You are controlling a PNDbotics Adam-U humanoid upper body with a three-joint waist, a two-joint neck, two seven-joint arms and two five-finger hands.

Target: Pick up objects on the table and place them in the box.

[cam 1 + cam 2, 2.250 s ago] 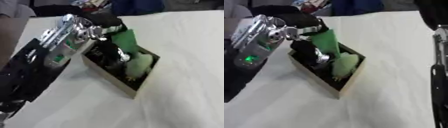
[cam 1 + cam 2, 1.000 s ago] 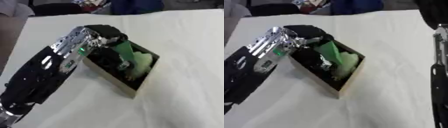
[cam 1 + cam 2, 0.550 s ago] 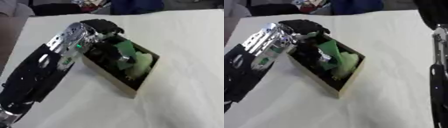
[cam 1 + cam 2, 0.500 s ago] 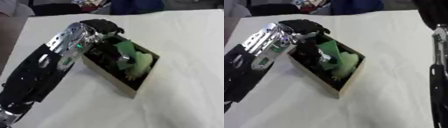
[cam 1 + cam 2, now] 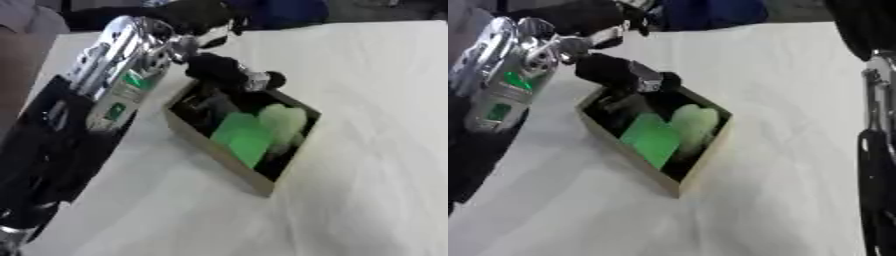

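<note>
White tablecloth (image 5: 367, 100) under box (image 5: 219, 150) of green things, left hand (image 5: 226, 70) over its rim, grip unclear

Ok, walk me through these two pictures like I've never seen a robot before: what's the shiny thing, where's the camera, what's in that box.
Both pictures come from the robot's head, one per eye, looking down at a white table. The long black and silver shape coming in from the left is the robot's left arm; its dark left hand is at the far end of the box, and I cannot tell how its fingers are set or whether they hold anything. The dark bar down the right edge of the right eye view is its right arm; that hand is partly in sight at the top. The open box holds a bright green flat piece, a pale green soft-looking lump and some dark items I cannot make out.
</note>
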